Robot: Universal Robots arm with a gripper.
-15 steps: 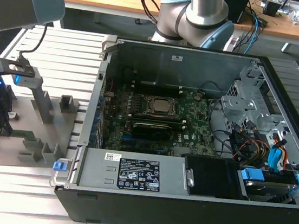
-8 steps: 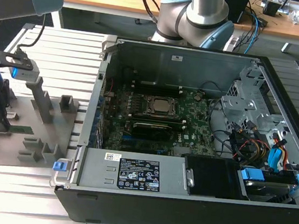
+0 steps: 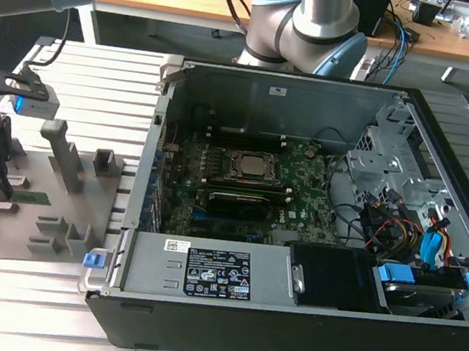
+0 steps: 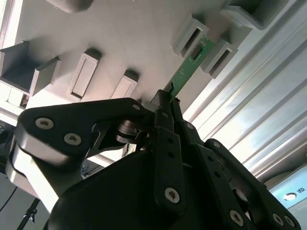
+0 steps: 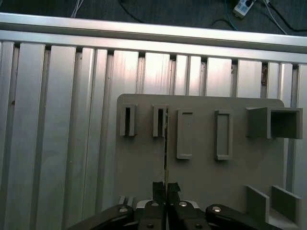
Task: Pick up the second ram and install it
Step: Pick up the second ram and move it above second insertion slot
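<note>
On grey fixture [image 5: 206, 177], claw [image 5: 165, 186] gripping second ram [image 4: 188, 66]

The bench [image 5: 57, 120] is ribbed aluminium, brushed and softly shiny. The fixture plate [image 5: 201, 182] on it is matt grey plastic. The gripper [image 4: 166, 98] is matt black with bright metal screws. The second ram [image 4: 184, 72] is smooth green circuit board. At three o'clock from the plate in the exterior view, the computer case [image 3: 270, 94] is dull grey sheet metal.
</note>
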